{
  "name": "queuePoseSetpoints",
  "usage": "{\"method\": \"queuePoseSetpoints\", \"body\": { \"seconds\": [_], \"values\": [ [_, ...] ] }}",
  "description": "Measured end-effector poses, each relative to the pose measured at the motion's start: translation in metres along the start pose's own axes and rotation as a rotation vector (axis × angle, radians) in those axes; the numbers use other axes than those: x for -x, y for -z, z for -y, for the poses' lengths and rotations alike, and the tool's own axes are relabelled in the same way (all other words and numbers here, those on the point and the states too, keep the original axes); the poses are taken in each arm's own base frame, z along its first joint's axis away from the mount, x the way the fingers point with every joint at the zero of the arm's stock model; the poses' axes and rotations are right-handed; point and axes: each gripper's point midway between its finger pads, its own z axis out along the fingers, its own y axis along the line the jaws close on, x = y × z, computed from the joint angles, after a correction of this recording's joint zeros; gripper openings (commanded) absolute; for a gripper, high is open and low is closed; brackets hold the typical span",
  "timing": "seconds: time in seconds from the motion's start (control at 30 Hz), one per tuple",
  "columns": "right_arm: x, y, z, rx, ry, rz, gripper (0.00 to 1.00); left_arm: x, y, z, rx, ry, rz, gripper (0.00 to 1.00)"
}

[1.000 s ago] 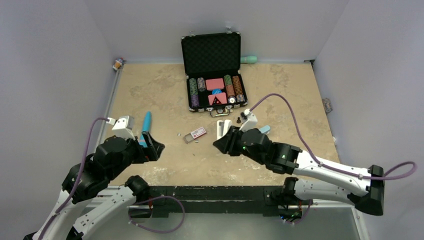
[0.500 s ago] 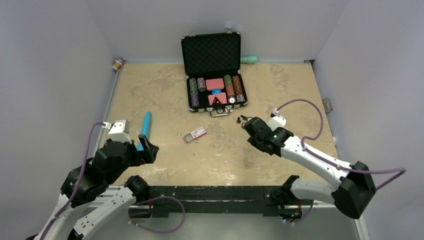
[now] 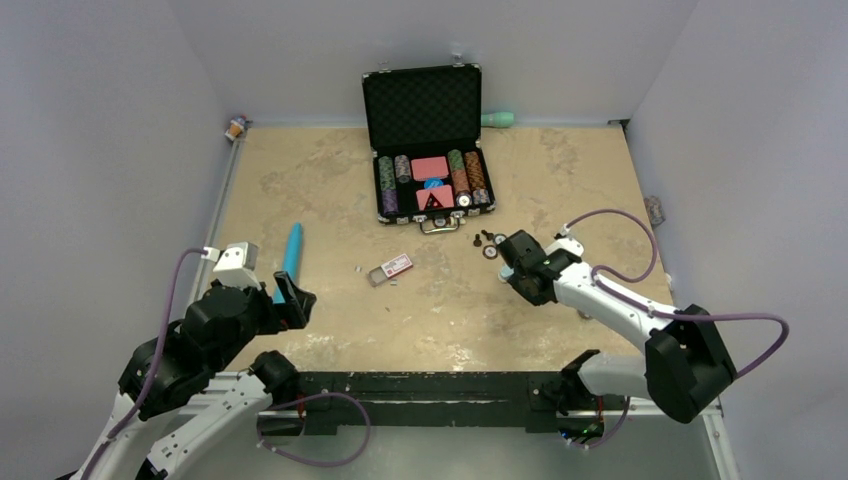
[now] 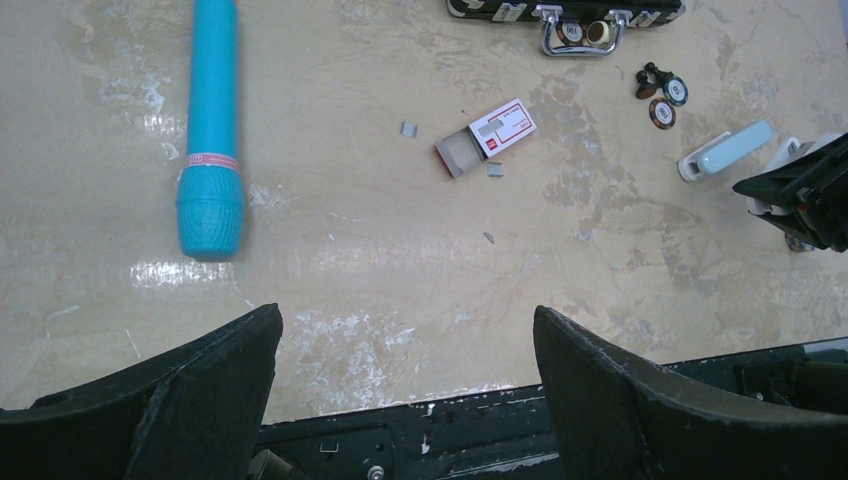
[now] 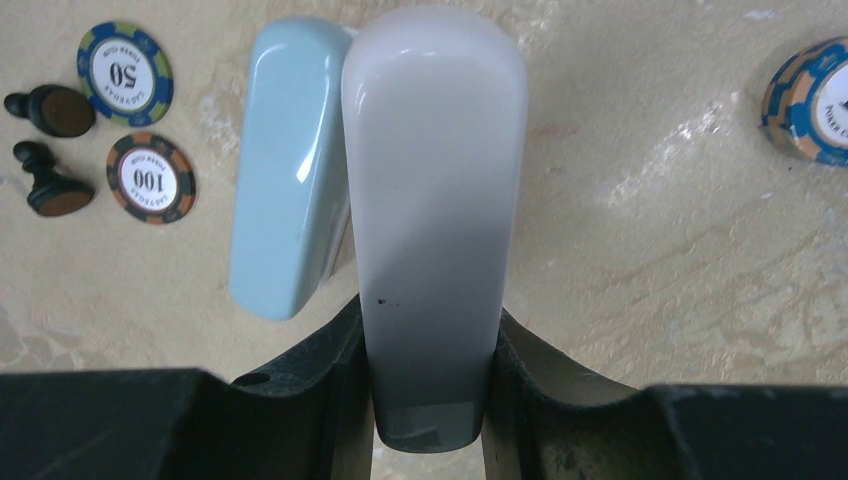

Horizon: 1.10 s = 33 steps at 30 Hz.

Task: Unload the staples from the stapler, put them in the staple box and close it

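The stapler has a white body (image 5: 435, 180) and a pale blue stapler lies beside it. My right gripper (image 5: 430, 325) is shut on the white body, low over the table. In the top view the stapler (image 3: 508, 246) and right gripper (image 3: 516, 262) are right of centre. The stapler also shows in the left wrist view (image 4: 725, 150). A small red and white staple box (image 3: 392, 268) lies mid-table with loose staple strips (image 4: 408, 128) beside it. My left gripper (image 4: 405, 330) is open and empty at the near left edge.
An open black poker case (image 3: 430, 150) stands at the back. Poker chips (image 5: 125, 73) and two dark pawns (image 5: 50, 110) lie left of the stapler, another chip (image 5: 815, 100) to its right. A blue tube (image 3: 291, 255) lies by the left gripper.
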Motion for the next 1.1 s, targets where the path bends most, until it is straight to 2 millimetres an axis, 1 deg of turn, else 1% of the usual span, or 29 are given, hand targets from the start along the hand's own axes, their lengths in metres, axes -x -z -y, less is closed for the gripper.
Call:
{"method": "queuePoseSetpoints", "body": {
  "seconds": [0.07,0.13,0.17,0.23,0.27,0.3,0.5,0.77,0.8,0.87,0.97,1.0,1.03,1.1],
  "values": [
    [0.005,-0.006,0.004,-0.007,-0.003,0.001,0.06,0.000,0.000,0.000,-0.001,-0.001,0.000,0.98],
    [0.009,-0.007,0.003,-0.001,-0.005,0.006,0.11,-0.001,-0.001,0.000,-0.002,-0.004,-0.003,0.98],
    [0.011,-0.008,0.001,0.008,-0.005,0.007,0.17,-0.001,-0.001,0.000,-0.002,-0.008,-0.004,0.98],
    [0.012,-0.009,-0.002,0.022,0.000,0.005,0.35,-0.002,-0.001,0.000,-0.002,-0.014,-0.004,0.98],
    [0.012,-0.010,-0.003,0.027,0.005,0.000,0.42,-0.002,-0.001,0.000,-0.002,-0.016,-0.004,0.98],
    [0.011,-0.010,-0.004,0.031,0.011,-0.001,0.46,-0.002,-0.001,0.000,-0.002,-0.016,-0.004,0.98],
    [0.006,-0.015,-0.008,0.037,0.035,-0.024,0.52,-0.001,-0.001,0.000,-0.004,-0.016,-0.002,0.98],
    [0.008,-0.012,-0.009,0.049,0.034,-0.019,0.53,-0.002,-0.002,0.000,-0.004,-0.017,-0.005,0.98],
    [0.009,-0.011,-0.010,0.055,0.034,-0.016,0.54,-0.002,-0.002,0.001,-0.004,-0.017,-0.006,0.97],
    [0.011,-0.007,-0.010,0.067,0.034,-0.012,0.65,-0.002,-0.003,0.001,-0.002,-0.019,-0.010,0.97],
    [0.016,0.003,-0.015,0.123,0.059,-0.010,0.79,-0.003,-0.003,0.001,-0.002,-0.021,-0.013,0.97],
    [0.017,0.009,-0.018,0.154,0.070,-0.012,0.86,-0.003,-0.003,0.001,-0.002,-0.021,-0.014,0.97],
    [0.018,0.014,-0.022,0.186,0.078,-0.013,0.97,-0.003,-0.003,0.001,-0.003,-0.023,-0.015,0.97],
    [0.023,0.029,-0.031,0.267,0.091,-0.005,0.99,-0.003,-0.003,0.001,-0.003,-0.024,-0.015,0.97]
  ]
}}
